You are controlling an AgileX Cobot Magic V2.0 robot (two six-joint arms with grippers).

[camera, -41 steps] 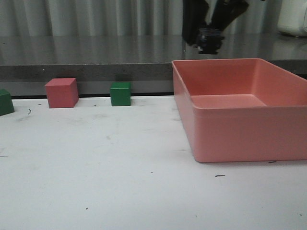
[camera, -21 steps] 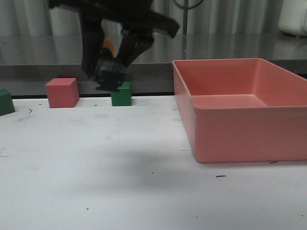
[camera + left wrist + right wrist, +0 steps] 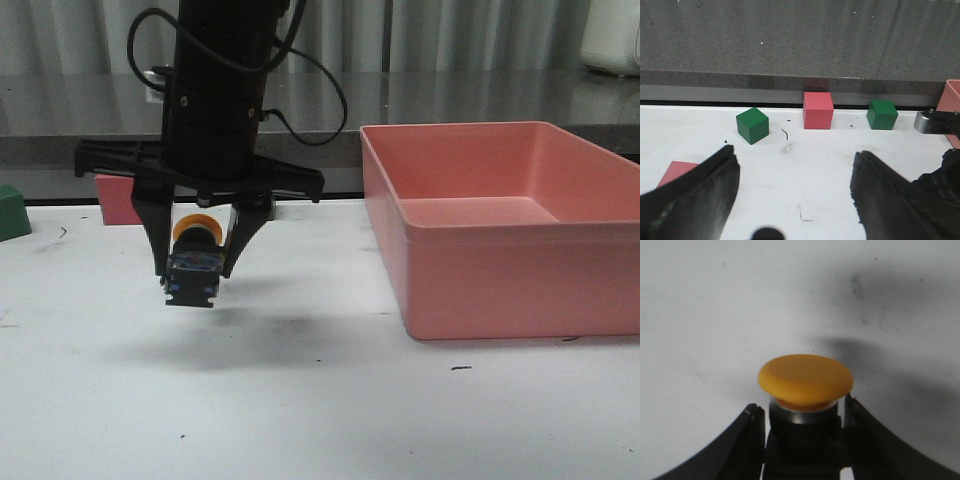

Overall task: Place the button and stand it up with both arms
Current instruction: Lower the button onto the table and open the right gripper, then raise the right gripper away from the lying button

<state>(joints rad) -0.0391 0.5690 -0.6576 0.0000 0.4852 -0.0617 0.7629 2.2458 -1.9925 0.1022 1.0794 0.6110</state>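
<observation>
My right gripper [image 3: 195, 277] hangs from its black arm [image 3: 215, 90] over the table's left-middle, pointing down. It is shut on the button [image 3: 194, 262], which hangs a little above the white table with its yellow cap on top and its black base with blue marks below. In the right wrist view the yellow cap [image 3: 805, 379] sticks out beyond the two black fingers [image 3: 752, 435], which clamp the black body. My left gripper [image 3: 795, 195] is open and empty, high over the table, facing the cubes. It does not show in the front view.
A large pink bin [image 3: 480, 270] stands at the right. A pink cube [image 3: 112, 205] shows behind the arm, a green cube [image 3: 12, 212] at the left edge. The left wrist view shows two green cubes [image 3: 752, 125] [image 3: 882, 114], a pink cube [image 3: 818, 110] and a flat pink piece [image 3: 677, 172].
My right arm has swung from high above the bin leftward and down with the button in its grip, and it now holds the button low over the table.
</observation>
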